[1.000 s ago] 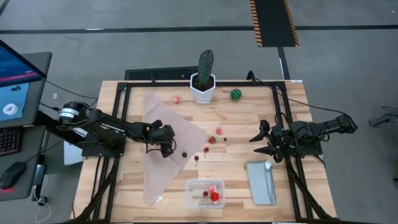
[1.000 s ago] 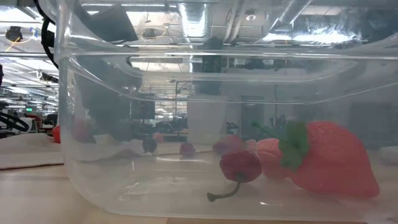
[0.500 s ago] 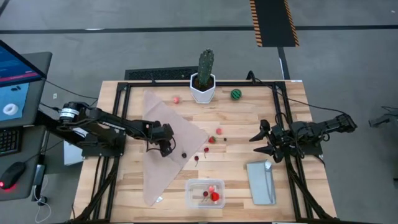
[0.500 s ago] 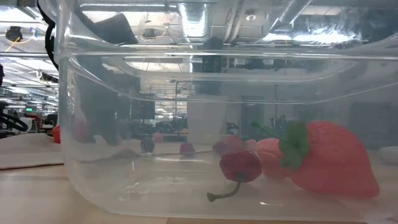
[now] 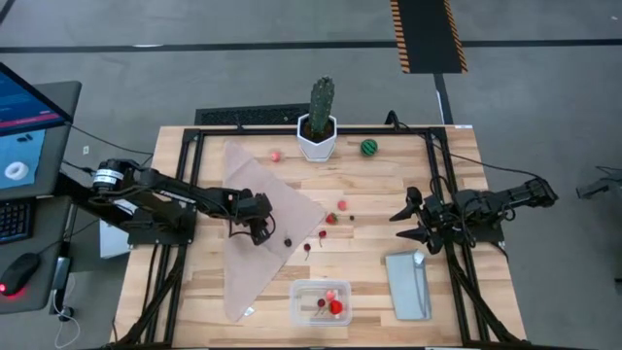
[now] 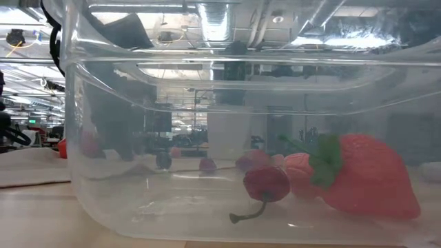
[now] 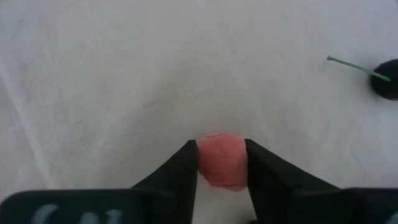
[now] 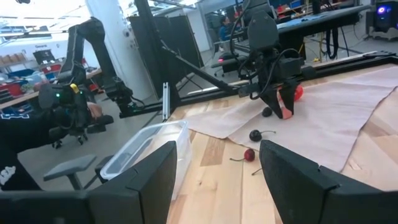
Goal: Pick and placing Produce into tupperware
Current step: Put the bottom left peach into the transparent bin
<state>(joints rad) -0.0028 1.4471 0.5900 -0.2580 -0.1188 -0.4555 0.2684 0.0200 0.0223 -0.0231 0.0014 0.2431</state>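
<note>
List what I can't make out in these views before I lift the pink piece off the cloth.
- High view: the pink piece is hidden under the left tool; the grip shows only in the wrist views.
- Low view: the tupperware fills the picture, blurring the cloth behind.
- Right wrist view: the right tool covers the near table.
- High view: tub contents too small to count.

A: What kind of place is this?

B: Robotics lab or workshop. Bare grey concrete floor [image 5: 243, 68] with a black-and-yellow hazard-striped strip [image 5: 428, 35], butcher-block wooden table [image 5: 379, 185] on a black metal frame.

A: Anything beyond the table?

B: A computer monitor with a blue screen [image 5: 24, 122] and a black mouse [image 5: 17, 272] beside it. Further dark robot arms on black stands [image 8: 87, 56] among cluttered benches in an open hall.
</note>
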